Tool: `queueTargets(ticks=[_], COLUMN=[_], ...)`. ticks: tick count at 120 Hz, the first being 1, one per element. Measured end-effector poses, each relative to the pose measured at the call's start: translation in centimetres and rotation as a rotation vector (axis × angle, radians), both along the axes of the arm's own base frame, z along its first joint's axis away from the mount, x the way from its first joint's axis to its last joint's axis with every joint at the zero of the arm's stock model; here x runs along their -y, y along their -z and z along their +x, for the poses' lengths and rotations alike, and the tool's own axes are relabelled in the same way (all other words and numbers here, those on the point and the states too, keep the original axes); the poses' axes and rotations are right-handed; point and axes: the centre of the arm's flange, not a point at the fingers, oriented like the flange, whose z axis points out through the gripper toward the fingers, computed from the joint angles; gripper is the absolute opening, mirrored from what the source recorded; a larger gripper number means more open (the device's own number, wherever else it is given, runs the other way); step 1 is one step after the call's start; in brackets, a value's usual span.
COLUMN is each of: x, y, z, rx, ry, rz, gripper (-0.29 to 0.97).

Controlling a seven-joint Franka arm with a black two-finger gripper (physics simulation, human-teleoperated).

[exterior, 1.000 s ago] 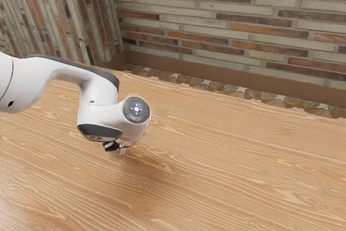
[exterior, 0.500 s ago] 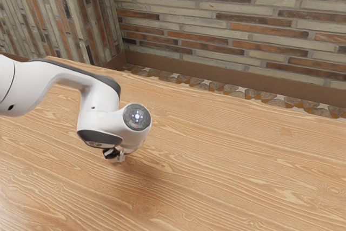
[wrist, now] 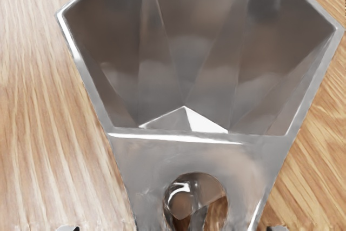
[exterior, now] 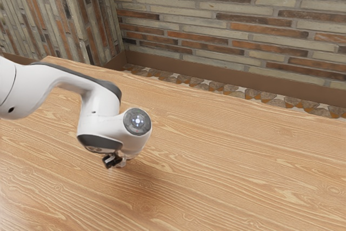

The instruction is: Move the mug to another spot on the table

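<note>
Fingers (exterior: 112, 160) show as a small black piece under the white wrist, low over the counter (exterior: 243, 150). In the wrist view two dark tips (wrist: 68, 228) sit wide apart, one on each side of the mug's handle (wrist: 192, 201), and bare wood shows between one tip and the metal. They are spread, not pinching anything.

The mug (wrist: 189, 68) is right beneath the hand on the counter, its mouth open toward the camera and its handle side nearest the fingers. It is silvery, polished metal with a five-sided rim. Flat panels meet in sharp creases and slope inward to a small bright facet at the bottom. The handle is a thick loop with an arched opening, and its surface carries soft grey reflections.

The counter is pale golden wood with long wavy grain lines and a slight sheen. The arm (exterior: 54, 82) is glossy white with a dark grey band over its bend, and a round cap (exterior: 137, 121) on the wrist has a lit spot at its centre.

Past the far edge runs a row of rounded stones (exterior: 259, 94) — brown and grey — then a plain brown strip (exterior: 232, 75). Above these stands a brick wall (exterior: 227, 14) in red-brown and grey with pale mortar.
</note>
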Motion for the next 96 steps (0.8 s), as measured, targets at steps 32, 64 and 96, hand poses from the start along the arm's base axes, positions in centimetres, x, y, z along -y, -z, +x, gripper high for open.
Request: queueTargets(ticks=[32, 64, 96], x=[2.4, 6.4, 2.7], y=[-3.2, -18.2, -36.1], z=[1.1, 5.6, 9.1], rx=[-0.055, -0.152, -0.199], ry=[-0.190, 0.053, 0.373], rz=[-0.226, -0.451, -0.377], gripper=[0.60, 0.66, 0.67])
